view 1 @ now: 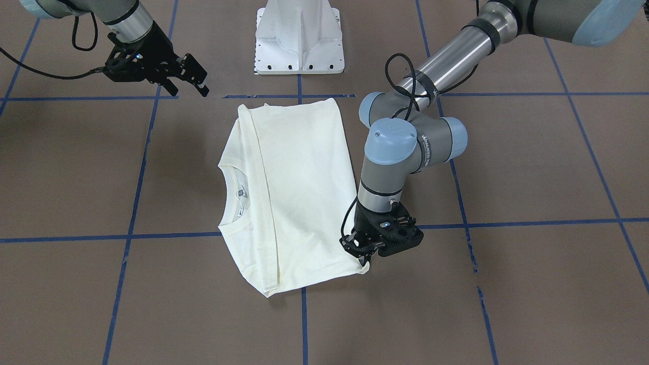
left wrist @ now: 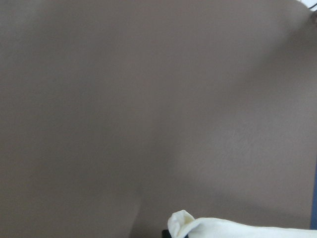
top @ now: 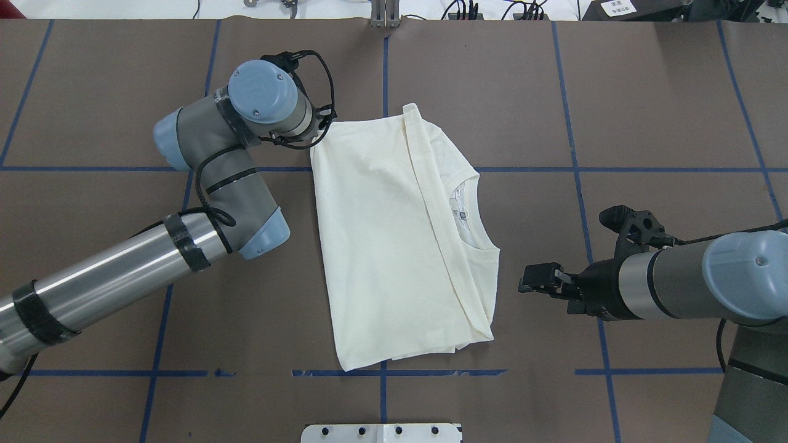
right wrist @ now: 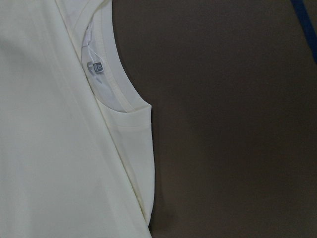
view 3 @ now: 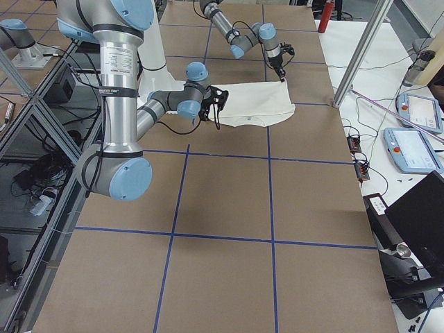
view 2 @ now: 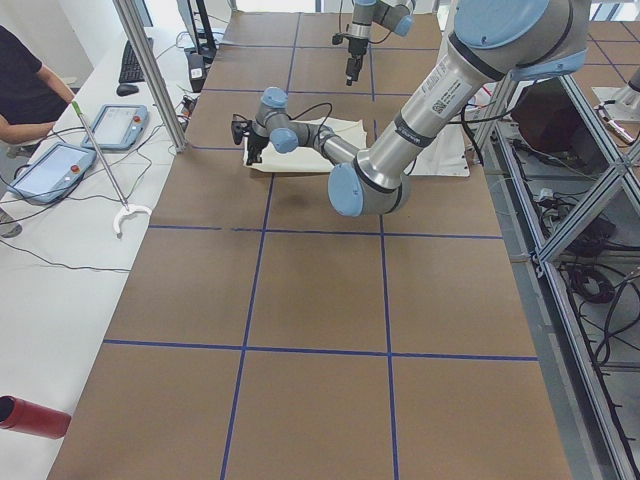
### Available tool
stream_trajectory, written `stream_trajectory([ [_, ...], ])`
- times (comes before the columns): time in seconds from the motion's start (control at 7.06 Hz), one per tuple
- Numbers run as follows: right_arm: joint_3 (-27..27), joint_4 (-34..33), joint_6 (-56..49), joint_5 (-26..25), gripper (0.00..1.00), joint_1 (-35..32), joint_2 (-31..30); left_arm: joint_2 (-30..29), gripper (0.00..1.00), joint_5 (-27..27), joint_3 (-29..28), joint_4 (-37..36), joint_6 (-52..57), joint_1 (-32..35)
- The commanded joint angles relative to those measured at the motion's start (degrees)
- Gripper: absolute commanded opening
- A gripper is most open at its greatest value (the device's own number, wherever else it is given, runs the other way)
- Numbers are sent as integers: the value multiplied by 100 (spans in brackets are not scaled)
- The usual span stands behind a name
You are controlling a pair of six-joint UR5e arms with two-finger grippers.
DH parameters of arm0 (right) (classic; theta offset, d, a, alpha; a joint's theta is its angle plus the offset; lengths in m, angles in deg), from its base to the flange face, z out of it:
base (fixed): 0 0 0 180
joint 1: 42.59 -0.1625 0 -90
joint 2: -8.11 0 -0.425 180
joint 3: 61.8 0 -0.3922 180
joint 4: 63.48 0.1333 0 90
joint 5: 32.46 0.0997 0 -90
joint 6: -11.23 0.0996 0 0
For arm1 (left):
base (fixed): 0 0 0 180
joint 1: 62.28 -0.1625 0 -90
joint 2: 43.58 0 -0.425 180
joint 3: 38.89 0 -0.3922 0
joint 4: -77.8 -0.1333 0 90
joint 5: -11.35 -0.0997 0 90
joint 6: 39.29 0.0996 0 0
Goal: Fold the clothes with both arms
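The shirt (view 1: 299, 192) was laid partly folded, plain side up, at the middle of the tabletop (view 1: 532, 167). Its far corner was pinched by the left hand (view 1: 365, 259), probably for the next fold. The right hand (view 1: 190, 90) was held spread, off the cloth beside the collar.

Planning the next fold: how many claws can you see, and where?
2. The left claw is down at the corner of the shirt farthest from the robot's base; it grips the cloth. The right claw hangs open, off the collar side.
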Motion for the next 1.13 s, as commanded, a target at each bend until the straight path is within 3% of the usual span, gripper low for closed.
stream_trajectory([
  [0.0,21,-20,-1,-3,100,4,6,-272,0,-114,-653,556,354,86],
  [0.42,48,-20,-1,-47,100,30,32,-317,0,-237,-822,645,567,96],
  [0.57,57,-20,-1,-65,100,39,32,-317,99,-237,-822,636,697,87],
  [0.85,179,-185,-36,-135,100,21,110,-352,100,-168,-683,566,1067,209],
  [0.99,319,-552,-245,-135,100,4,424,-326,100,407,-508,461,1224,314],
])
